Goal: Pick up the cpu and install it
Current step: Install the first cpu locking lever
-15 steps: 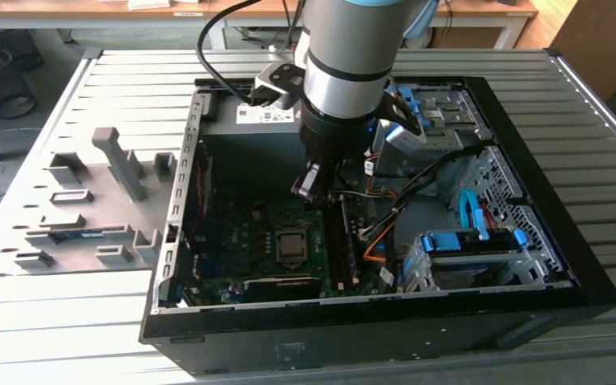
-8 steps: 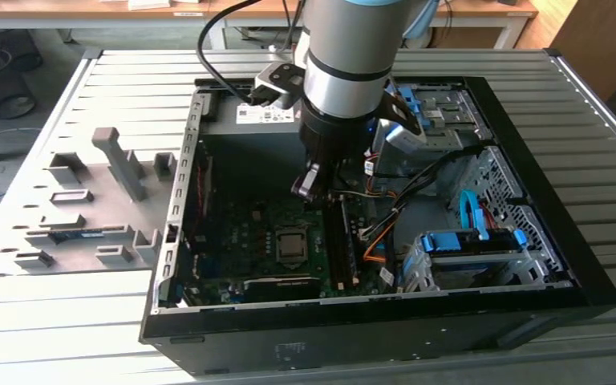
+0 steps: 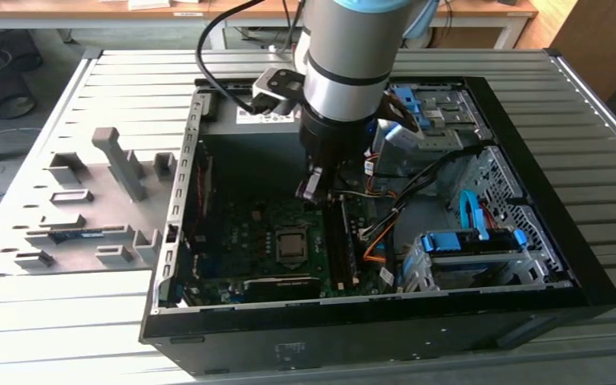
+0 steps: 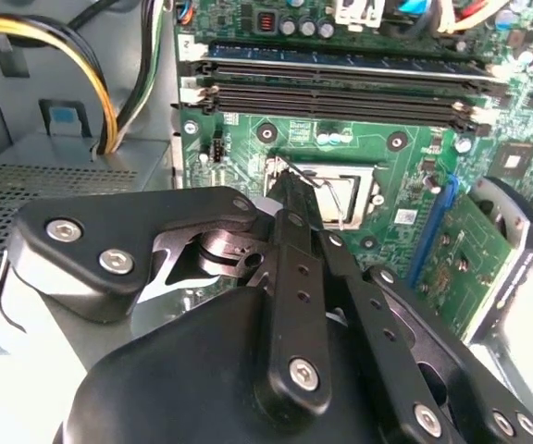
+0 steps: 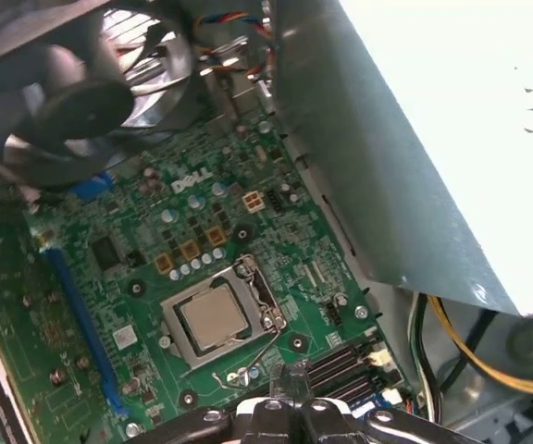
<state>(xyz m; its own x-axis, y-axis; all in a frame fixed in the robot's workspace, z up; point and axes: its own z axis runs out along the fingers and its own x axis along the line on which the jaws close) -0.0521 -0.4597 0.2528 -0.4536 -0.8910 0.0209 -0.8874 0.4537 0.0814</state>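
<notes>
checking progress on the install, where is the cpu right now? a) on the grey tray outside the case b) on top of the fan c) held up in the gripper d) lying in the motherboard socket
d, the first wrist view shows the cpu lying flat within the socket frame on the motherboard.

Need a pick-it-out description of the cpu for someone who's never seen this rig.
Find the open computer case on the slatted table, then the green motherboard on its floor. The cpu is the dull silver square seated in the dark socket frame mid-board, unlike the long black memory slots beside it.
</notes>
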